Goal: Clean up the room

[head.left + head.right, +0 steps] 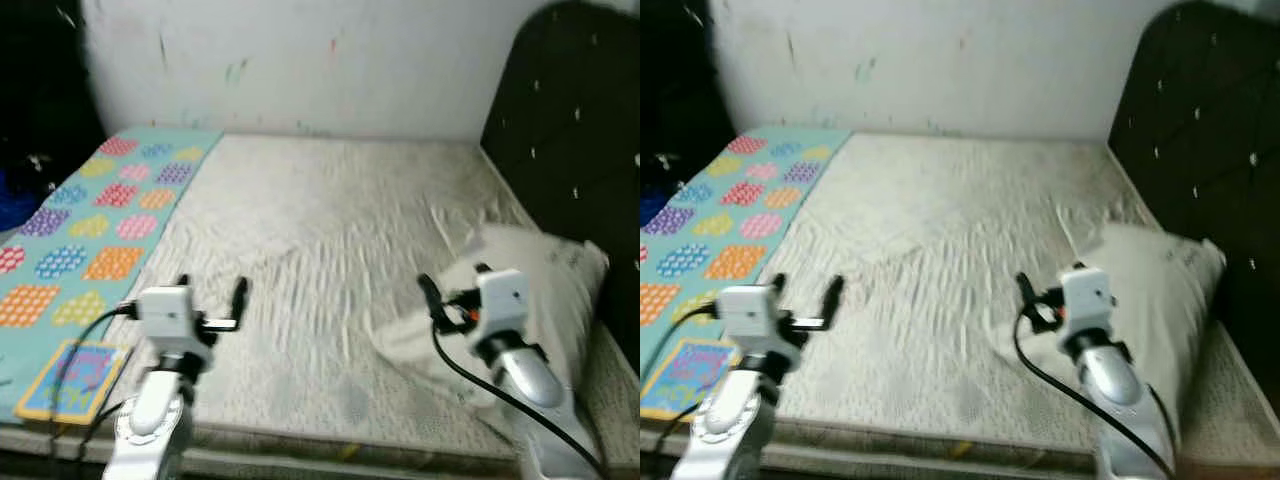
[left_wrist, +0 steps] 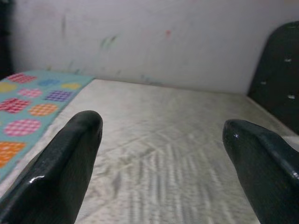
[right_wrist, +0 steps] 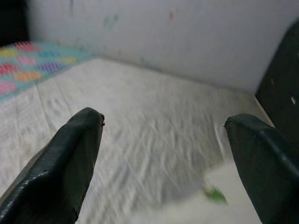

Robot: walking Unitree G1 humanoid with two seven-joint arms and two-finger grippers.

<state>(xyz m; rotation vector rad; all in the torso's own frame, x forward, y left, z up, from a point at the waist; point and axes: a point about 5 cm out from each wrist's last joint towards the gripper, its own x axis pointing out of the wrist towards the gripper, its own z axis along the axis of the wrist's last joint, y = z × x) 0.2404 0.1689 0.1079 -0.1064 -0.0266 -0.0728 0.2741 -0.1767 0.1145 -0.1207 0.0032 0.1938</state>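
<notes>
A wide bed with a bare, off-white quilted mattress (image 1: 330,260) stood against a white wall (image 1: 320,60) that carried a few small coloured marks. Along the mattress's left side lay a turquoise blanket with a pattern of coloured patches (image 1: 90,230), and on its near corner a small flat printed sheet in blue and yellow (image 1: 75,380) could be seen. On the right side of the bed, a white pillow (image 1: 540,275) lay against the dark tufted headboard (image 1: 570,140).

The left end effector (image 1: 210,292) hovered over the near left part of the mattress, close to the edge of the blanket; its two black fingers (image 2: 60,168) were spread wide apart and held nothing. The right end effector (image 3: 163,140) was above the pillow, also with its fingers (image 3: 65,163) wide apart and holding nothing. In the right wrist view, a small green spot (image 3: 216,195) showed on the white pillow below, too blurred to identify.
</notes>
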